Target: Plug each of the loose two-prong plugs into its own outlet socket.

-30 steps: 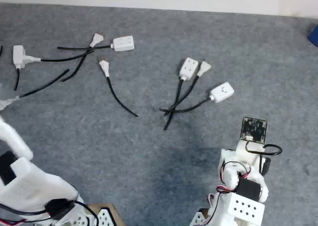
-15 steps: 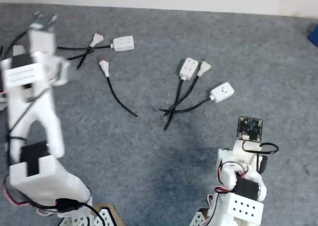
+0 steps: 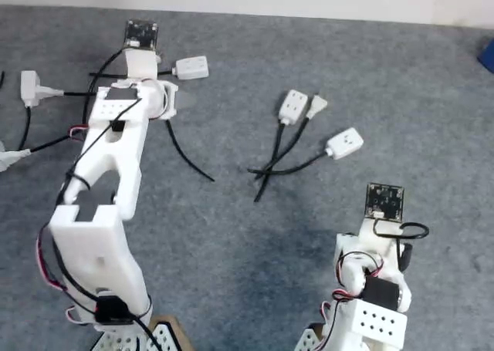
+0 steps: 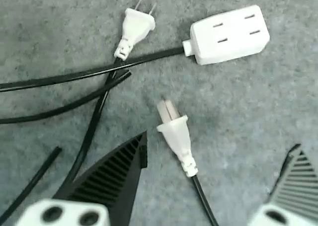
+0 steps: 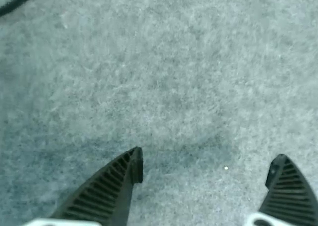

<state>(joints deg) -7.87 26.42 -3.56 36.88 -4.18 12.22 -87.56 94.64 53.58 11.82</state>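
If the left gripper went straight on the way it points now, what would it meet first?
Probably the loose white plug lying between the open fingers of the left gripper, or the carpet right beside it; depth is unclear.

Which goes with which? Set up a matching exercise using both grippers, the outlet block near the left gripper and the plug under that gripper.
1. left gripper
2. right gripper
3. outlet block
4. plug

A. open, above bare carpet
B. sockets empty
C. lying loose, under the open fingers
D. open, above a loose plug

Pairs: 1-D, 2-A, 3-B, 4-C
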